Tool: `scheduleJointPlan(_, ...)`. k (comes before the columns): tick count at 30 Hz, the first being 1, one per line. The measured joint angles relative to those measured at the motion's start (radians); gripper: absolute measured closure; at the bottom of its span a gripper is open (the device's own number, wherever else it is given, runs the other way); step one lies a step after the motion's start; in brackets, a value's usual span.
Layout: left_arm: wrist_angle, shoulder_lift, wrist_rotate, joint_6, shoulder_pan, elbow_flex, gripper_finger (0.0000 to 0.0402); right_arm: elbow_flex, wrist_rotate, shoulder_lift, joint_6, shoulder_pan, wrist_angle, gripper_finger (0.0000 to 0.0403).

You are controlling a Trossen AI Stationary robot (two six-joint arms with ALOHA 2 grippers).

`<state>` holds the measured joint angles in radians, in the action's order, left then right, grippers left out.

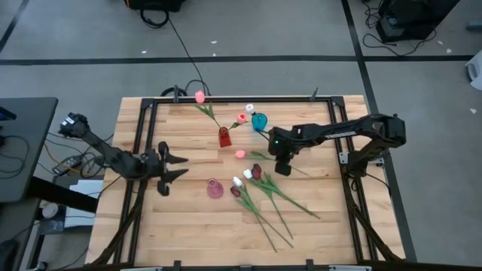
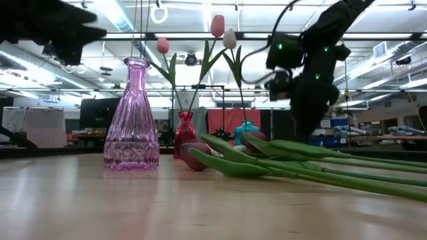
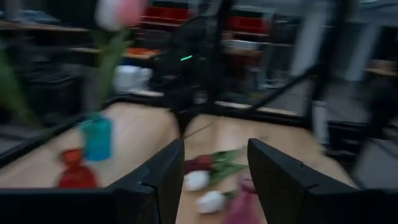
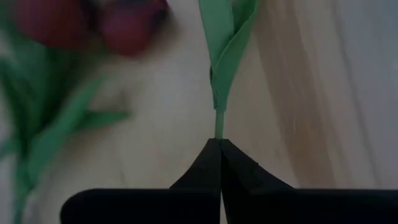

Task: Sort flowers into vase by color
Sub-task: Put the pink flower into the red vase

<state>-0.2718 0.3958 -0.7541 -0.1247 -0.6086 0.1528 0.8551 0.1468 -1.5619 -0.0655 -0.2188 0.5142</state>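
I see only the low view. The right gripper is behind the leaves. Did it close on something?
Observer: Yes. In its wrist view the right gripper is shut on a thin green stem.
Operator: Which flower is it?
Observer: From above, the stem belongs to the pink tulip lying near the red vase.
Operator: And the left gripper?
Observer: The left gripper is open, waiting above the table's left side, holding nothing.
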Motion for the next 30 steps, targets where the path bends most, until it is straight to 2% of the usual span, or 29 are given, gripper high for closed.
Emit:
scheduleJointPlan(3, 0.004, 0.027, -0.082, -0.011, 0.001, 0.008, 0.0220, 0.000, 0.038, 0.065, 0.014, 0.000, -0.015, 0.0400)
scheduleJointPlan(9, 0.012, 0.035, -0.063, -0.011, -0.004, 0.011, 0.0220, 0.000, 0.038, 0.102, -0.012, 0.002, -0.048, 0.0397)
scheduleJointPlan(11, 0.011, 0.035, -0.032, -0.006, -0.012, 0.011, 0.0220, 0.005, 0.038, 0.076, -0.026, 0.008, -0.056, 0.0383)
scheduleJointPlan(17, -0.052, 0.034, -0.027, 0.039, -0.021, 0.011, 0.0220, 0.036, 0.017, -0.059, -0.044, 0.021, -0.069, 0.0319)
scheduleJointPlan(22, -0.047, 0.035, -0.085, 0.018, -0.011, 0.011, 0.0220, 0.060, -0.048, -0.140, -0.038, 0.039, -0.073, 0.0289)
scheduleJointPlan(26, -0.047, 0.036, -0.086, 0.017, 0.002, 0.011, 0.0220, 0.070, -0.107, -0.176, -0.015, 0.055, -0.067, 0.0290)
scheduleJointPlan(30, -0.046, 0.035, -0.082, 0.027, 0.003, 0.011, 0.0220, 0.080, -0.123, -0.197, -0.019, 0.061, -0.065, 0.0318)
